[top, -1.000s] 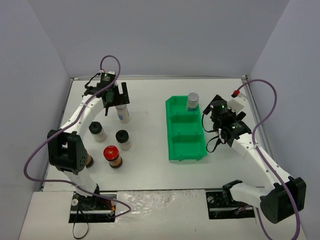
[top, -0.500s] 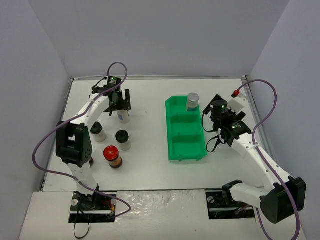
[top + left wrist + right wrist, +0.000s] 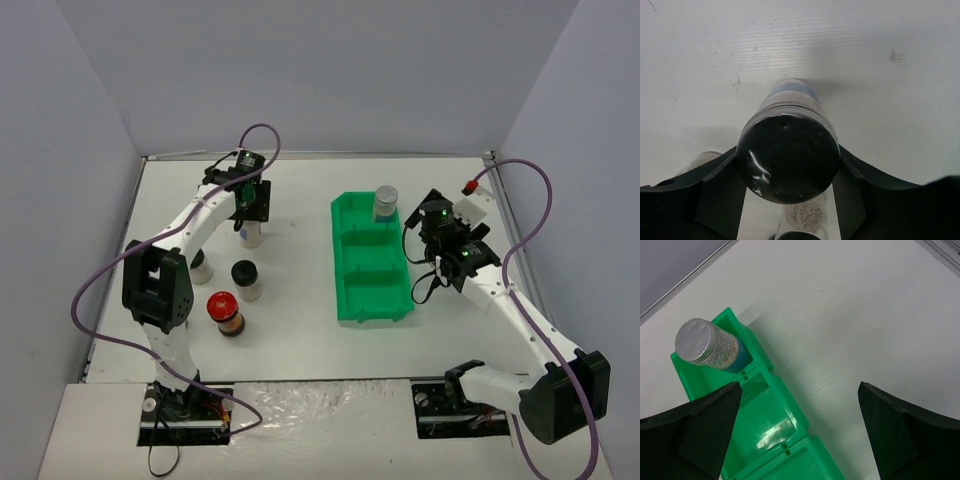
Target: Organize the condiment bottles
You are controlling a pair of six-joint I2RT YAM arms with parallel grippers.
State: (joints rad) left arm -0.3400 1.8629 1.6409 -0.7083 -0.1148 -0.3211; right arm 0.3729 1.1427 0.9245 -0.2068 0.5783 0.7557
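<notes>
**Surface finishes seen from my two pairs of jaws.**
Between my left fingers [image 3: 715, 195], of matt black plastic, the held jar [image 3: 787, 155] has a dark, glossy lid with small highlights and a clear, smooth wall over pale granules. The table [image 3: 880, 40] beyond is white, matt, faintly grained and scuffed. Ahead of my right fingers [image 3: 900, 430], also matt black, the bin [image 3: 765, 435] is glossy green plastic. The silver-lidded jar [image 3: 707, 347] in it has a dull metallic top and a clear wall.

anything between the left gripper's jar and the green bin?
Nothing visible. The held jar in the left gripper has bare table across to the bin. The black-lid jar and red-lid jar stand nearer the bases, off that path.
</notes>
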